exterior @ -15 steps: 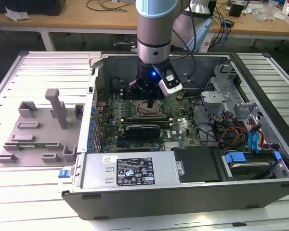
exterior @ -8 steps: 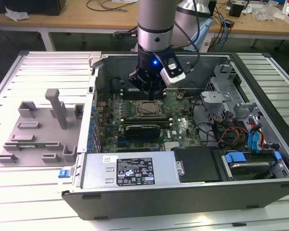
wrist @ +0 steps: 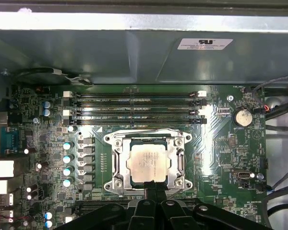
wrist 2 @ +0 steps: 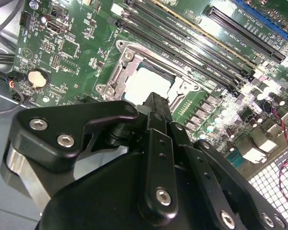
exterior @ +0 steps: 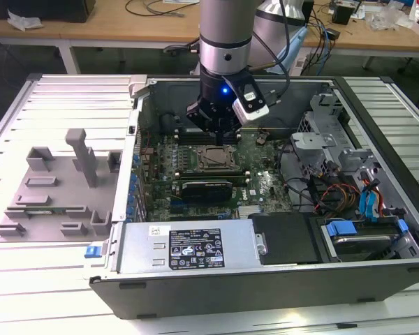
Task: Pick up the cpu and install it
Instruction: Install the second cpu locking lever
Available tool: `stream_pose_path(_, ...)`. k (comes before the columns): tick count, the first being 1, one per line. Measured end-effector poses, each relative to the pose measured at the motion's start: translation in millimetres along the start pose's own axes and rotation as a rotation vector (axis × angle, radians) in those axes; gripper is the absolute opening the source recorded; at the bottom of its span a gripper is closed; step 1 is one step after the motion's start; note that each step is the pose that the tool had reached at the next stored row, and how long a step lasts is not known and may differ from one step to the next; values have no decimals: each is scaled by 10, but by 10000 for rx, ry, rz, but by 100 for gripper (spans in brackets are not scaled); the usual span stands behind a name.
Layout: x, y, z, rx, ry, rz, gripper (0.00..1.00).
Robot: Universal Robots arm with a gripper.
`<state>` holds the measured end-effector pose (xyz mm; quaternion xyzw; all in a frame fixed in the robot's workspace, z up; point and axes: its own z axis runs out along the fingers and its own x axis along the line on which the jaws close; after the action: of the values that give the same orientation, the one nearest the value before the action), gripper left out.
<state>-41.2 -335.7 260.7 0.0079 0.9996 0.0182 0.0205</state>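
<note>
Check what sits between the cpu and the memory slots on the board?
In the first wrist view, the socket's metal frame lies between the cpu and the memory slots, then a bare strip of green board.

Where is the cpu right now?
The cpu sits in the metal socket frame on the motherboard, below the memory slots in the first wrist view, just ahead of the tool.

1. We see a pale slatted tabletop of ribbed metal strips, brightly lit from above.
2. Behind it, in the exterior view, stands a wooden workbench with white legs (strewn with cables and crumpled paper).
3. Under the workbench we see dark floor.
</note>
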Motion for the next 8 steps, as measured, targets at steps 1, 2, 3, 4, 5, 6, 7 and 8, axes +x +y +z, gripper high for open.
stream_pose_path(1, 0, 0, 0, 1, 0, 0, 11)
stream_pose_path(2, 0, 0, 0, 1, 0, 0, 11)
stream_pose_path(3, 0, 0, 0, 1, 0, 0, 11)
stream_pose_path(4, 0, 0, 0, 2, 0, 0, 11)
stream_pose_path(5, -1, 1, -6, 3, 1, 0, 11)
stream_pose_path(6, -2, 1, -40, 2, 0, 0, 11)
stream_pose_path(7, -2, 2, -55, 2, 0, 0, 11)
stream_pose_path(8, -3, 2, -67, 2, 0, 0, 11)
